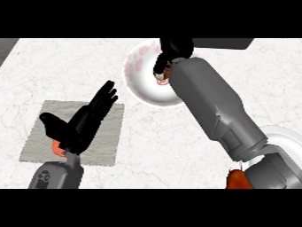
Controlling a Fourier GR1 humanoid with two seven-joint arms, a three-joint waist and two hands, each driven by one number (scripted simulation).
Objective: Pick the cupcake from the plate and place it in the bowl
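We see our right hand [174, 49] curled on the small brown-and-white cupcake [161, 76] over the pink-rimmed white bowl [140, 86] — left hand [81, 122] open, fingers straight, above the grey mat [107, 148].

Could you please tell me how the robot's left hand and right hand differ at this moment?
The left hand is open, fingers straight and upward; the right hand is curled round the cupcake. The left hand rests low at the left above the grey mat; the right hand is stretched far across the counter, over the bowl. Both are black.
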